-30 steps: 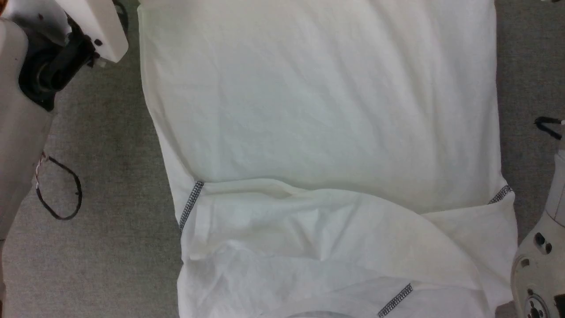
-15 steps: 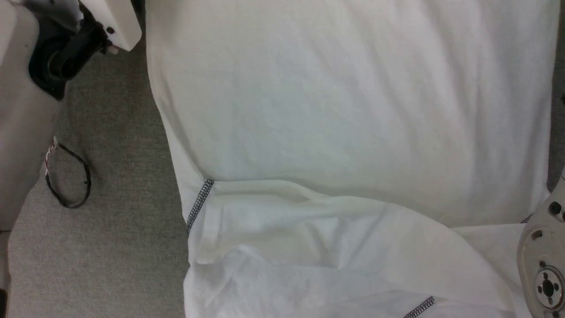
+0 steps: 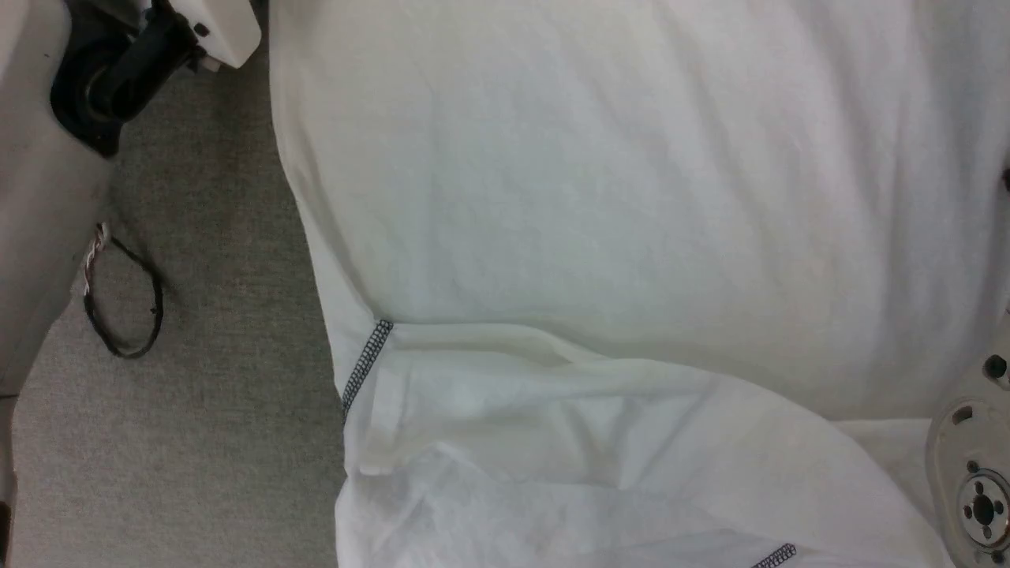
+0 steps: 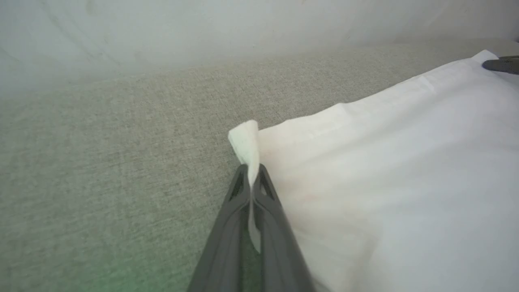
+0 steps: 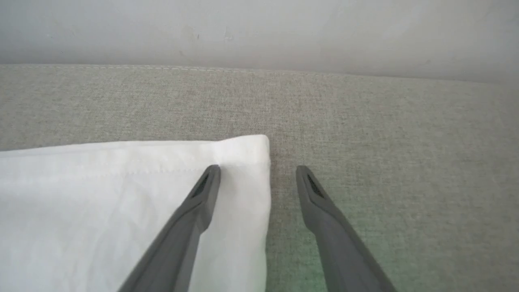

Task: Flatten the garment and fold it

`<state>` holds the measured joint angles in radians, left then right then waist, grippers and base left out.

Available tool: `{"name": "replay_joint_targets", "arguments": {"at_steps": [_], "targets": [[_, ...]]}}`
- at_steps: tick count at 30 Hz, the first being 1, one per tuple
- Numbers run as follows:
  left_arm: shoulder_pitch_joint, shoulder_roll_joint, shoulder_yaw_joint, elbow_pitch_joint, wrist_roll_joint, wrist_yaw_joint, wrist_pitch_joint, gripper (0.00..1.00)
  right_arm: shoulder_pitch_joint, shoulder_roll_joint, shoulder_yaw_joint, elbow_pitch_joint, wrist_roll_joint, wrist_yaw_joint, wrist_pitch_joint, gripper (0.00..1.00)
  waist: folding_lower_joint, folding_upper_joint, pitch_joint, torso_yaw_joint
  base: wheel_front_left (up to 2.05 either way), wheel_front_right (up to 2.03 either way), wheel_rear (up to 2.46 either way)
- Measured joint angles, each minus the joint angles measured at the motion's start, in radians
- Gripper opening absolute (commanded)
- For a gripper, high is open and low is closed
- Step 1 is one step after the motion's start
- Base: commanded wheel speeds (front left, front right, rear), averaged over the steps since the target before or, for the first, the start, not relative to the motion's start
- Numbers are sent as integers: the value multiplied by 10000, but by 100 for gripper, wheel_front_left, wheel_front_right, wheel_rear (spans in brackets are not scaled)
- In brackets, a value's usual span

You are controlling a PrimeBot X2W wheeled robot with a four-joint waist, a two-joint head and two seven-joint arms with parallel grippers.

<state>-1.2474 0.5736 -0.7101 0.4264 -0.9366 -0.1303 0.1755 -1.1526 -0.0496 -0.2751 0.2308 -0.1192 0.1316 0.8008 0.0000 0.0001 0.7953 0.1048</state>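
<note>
The garment lies spread flat, sleeves apparently folded in; left tool pinches one hem corner, right tool spread over the other; body fold remains.

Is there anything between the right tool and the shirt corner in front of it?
Nothing visible. The open right tool straddles the corner edge of the garment, one finger over fabric, the other over the bare grey surface.
</note>
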Motion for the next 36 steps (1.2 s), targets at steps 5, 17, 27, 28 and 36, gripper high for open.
{"name": "replay_joint_targets", "arguments": {"at_steps": [5,17,27,28,36], "targets": [[-89,-10,-146,59,-128,0,-77,0,-21,-6,-111,81,17,0,84,96,0,0,24,79,0,0,0],[-122,23,-320,491,-213,-2,-763,0,-124,8,15,380,499,0,-855,0,0,0,-210,53,0,0,0],[-160,207,278,826,-21,52,-2644,0,-128,21,148,155,1028,2,-1944,0,0,0,-987,-129,0,0,0],[-182,207,314,846,-4,90,-2790,0,-120,21,144,125,1028,2,-2063,0,0,0,-1087,-147,0,0,0],[-83,293,328,761,42,92,-3407,0,583,13,401,-167,1254,2,-2533,0,-1,0,-1991,-252,0,0,0]]}}
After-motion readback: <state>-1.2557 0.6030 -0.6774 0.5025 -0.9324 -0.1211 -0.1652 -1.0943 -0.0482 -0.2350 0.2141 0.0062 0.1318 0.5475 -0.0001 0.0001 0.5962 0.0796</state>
